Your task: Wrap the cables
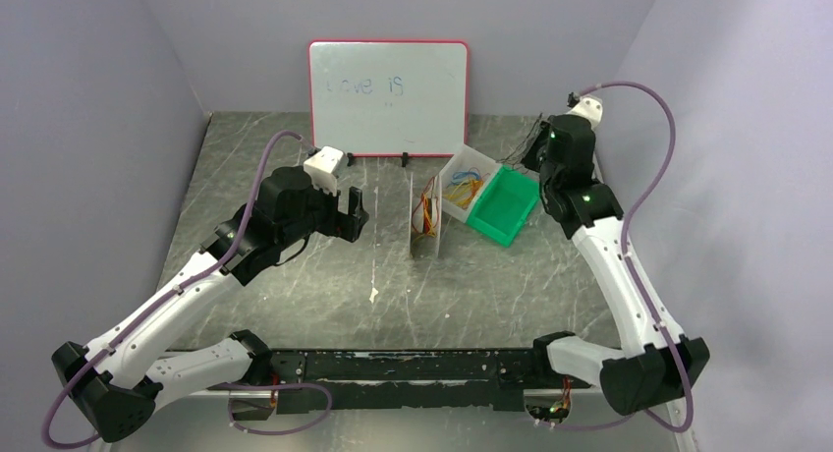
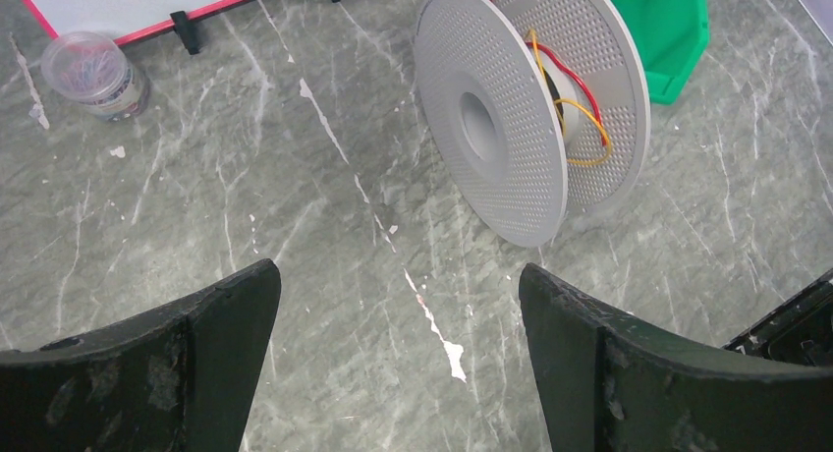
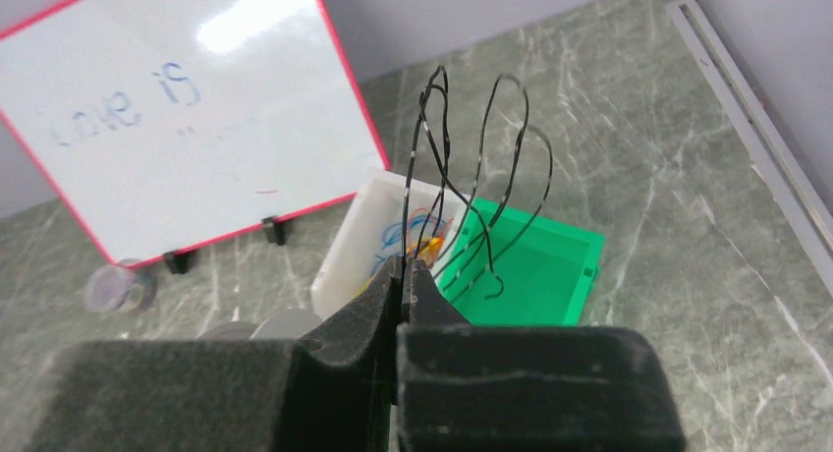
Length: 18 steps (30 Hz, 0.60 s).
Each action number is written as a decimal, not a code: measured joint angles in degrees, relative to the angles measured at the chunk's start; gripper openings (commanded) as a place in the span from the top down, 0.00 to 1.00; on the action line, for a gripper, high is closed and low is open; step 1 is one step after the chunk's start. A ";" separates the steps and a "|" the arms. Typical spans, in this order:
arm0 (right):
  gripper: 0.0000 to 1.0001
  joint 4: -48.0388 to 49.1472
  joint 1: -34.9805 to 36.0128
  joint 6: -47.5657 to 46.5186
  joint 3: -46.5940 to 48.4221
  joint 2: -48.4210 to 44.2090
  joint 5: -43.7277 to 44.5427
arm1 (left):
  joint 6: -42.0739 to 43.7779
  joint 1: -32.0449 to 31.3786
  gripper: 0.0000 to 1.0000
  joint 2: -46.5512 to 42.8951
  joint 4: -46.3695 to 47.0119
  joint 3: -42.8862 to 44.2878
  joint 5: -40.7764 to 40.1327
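Note:
My right gripper (image 3: 405, 265) is shut on a thin black cable (image 3: 478, 147), whose loops rise above the fingertips and hang over the green bin (image 3: 550, 275). In the top view this gripper (image 1: 535, 155) is held above the back right, by the bins. Orange-yellow strands (image 3: 424, 228) lie in the white bin (image 3: 356, 246). A grey perforated spool (image 2: 496, 118) stands on edge with red and yellow strands (image 2: 580, 113) around its hub. My left gripper (image 2: 398, 275) is open and empty, above the table left of the spool (image 1: 428, 216).
A red-framed whiteboard (image 1: 388, 96) stands at the back. A small clear jar (image 2: 93, 74) sits by its foot. The white bin (image 1: 462, 182) and green bin (image 1: 506, 206) stand side by side right of the spool. Purple walls enclose the table.

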 measured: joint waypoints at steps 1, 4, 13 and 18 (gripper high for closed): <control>1.00 -0.28 0.11 0.00 0.33 -0.68 -0.57 | 0.02 0.00 0.05 -0.02 0.00 0.00 0.11; 1.00 -1.49 0.52 -0.22 1.03 -2.86 -2.95 | 0.02 0.00 0.05 0.00 0.00 0.00 0.42; 1.00 -3.61 1.18 -3.48 1.33 -7.52 -17.70 | -0.02 0.00 0.04 -1.05 0.09 0.02 2.21; 1.00 -2.99 1.64 -5.51 1.33 -10.38 -30.73 | -0.04 0.00 0.04 -2.19 0.07 1.66 5.53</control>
